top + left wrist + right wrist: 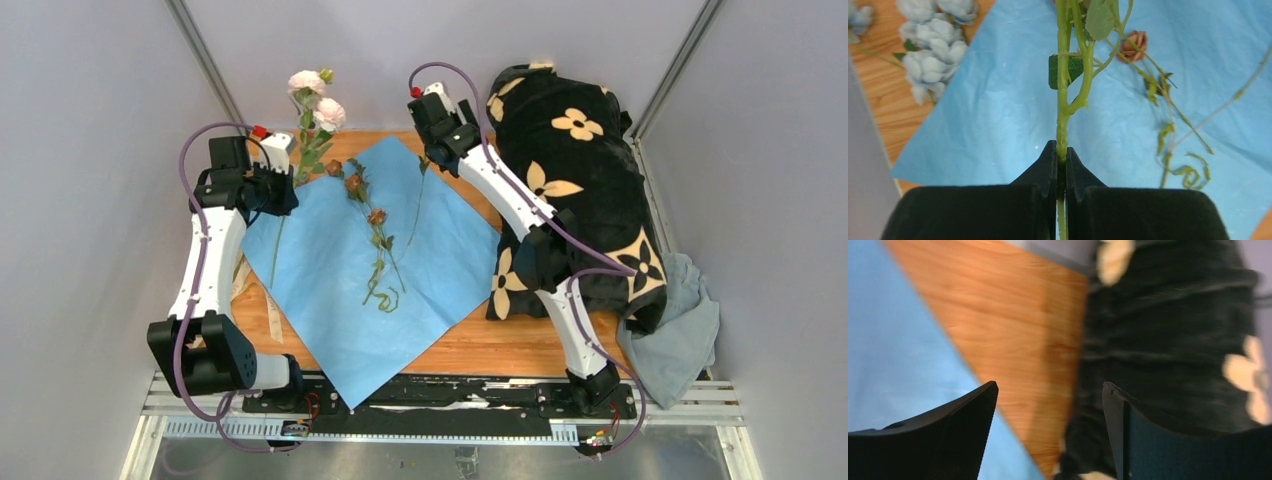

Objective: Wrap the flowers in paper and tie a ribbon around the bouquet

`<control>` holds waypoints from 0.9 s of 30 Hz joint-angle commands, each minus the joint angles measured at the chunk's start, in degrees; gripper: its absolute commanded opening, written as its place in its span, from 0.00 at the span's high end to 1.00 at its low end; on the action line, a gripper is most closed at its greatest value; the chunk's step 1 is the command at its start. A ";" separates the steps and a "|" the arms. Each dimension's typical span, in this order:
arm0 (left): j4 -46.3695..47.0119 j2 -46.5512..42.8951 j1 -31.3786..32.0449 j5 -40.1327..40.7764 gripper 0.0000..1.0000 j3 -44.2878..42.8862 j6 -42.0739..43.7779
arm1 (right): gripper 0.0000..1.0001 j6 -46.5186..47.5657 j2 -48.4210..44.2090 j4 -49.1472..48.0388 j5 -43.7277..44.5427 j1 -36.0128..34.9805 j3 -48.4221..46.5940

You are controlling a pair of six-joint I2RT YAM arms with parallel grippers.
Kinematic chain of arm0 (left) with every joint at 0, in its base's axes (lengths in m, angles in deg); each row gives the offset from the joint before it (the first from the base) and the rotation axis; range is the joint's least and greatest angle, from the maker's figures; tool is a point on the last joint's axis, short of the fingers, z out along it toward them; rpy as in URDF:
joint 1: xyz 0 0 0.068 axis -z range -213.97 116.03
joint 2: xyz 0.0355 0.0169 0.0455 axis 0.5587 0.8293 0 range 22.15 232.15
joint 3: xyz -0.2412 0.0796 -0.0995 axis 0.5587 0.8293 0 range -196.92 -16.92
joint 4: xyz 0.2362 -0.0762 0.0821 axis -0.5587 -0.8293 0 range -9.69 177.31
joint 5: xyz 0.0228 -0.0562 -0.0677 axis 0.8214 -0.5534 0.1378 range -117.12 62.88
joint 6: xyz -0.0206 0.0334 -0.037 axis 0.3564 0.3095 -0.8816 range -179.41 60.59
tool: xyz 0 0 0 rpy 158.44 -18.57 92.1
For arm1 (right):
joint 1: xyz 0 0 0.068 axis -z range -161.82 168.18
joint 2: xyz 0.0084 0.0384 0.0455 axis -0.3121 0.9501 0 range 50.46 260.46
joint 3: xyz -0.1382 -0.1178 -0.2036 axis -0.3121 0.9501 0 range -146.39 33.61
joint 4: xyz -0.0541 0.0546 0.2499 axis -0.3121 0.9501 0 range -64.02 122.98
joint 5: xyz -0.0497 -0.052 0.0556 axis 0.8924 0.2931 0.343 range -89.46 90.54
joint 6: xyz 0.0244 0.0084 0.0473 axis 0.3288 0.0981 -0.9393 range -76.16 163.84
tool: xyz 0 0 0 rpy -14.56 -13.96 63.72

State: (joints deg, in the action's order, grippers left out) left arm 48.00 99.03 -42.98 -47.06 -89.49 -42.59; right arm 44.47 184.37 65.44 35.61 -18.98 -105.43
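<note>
The paper [340,270] lies spread light-blue side up on the wooden table, also seen in the left wrist view [988,120]. A stem of pink-brown roses [375,228] and a thin bare stem [418,205] rest on it. My left gripper [290,185] is shut on a green flower stem [1063,100] whose pale pink blooms [318,100] stick up beyond the paper's far edge. Pale blue blooms [933,55] lie at the paper's left edge. My right gripper [1049,387] hangs open and empty over the paper's far corner. A cream ribbon [274,322] lies along the paper's left side.
A black plush blanket with cream flower shapes [575,190] is heaped at the right, under my right arm. A grey-blue cloth [685,330] lies at its near end. Bare wood [480,340] shows at the front right. Grey walls close in both sides.
</note>
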 commanded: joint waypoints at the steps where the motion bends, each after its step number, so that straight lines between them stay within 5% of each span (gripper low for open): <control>1: -3.75 -2.18 0.54 -10.49 1.00 -1.65 -5.05 | 0.18 10.11 2.66 6.86 19.72 5.90 -3.36; 4: -4.67 -2.01 0.57 -15.43 1.00 -2.60 -8.82 | 0.16 7.08 -1.91 7.75 17.46 7.91 0.32; 7: -4.81 -2.23 1.29 -20.07 1.00 -3.10 -13.13 | 0.20 -1.81 -10.45 6.75 5.02 9.13 7.18; 11: -4.85 -2.03 3.94 -25.72 1.00 -2.68 -16.38 | 0.23 -0.15 -21.88 -5.30 -2.52 4.58 23.74; 14: -4.89 -2.08 6.23 -26.63 1.00 -2.36 -15.67 | 0.22 -7.52 -29.89 -17.23 -33.83 3.21 35.61; 17: -4.89 -1.89 8.02 -26.11 1.00 -2.36 -15.43 | 0.16 -28.84 -35.09 -55.44 -61.00 2.01 54.36; 19: -4.88 -1.81 8.39 -26.21 1.00 -2.48 -15.99 | 0.16 -41.22 -33.82 -72.72 -64.04 0.22 58.66; 22: -4.83 -2.45 10.04 -25.77 1.00 -2.20 -15.83 | 0.16 -48.16 -28.81 -85.36 -64.47 -2.59 57.91; 27: -4.80 -2.94 10.85 -25.41 1.00 -1.28 -15.78 | 0.20 -57.11 -20.37 -92.77 -65.13 -4.70 53.56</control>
State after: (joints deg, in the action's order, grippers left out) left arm 43.41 98.00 -32.95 -71.54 -90.83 -57.93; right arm 0.77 159.45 -10.71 -23.67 -21.94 -49.15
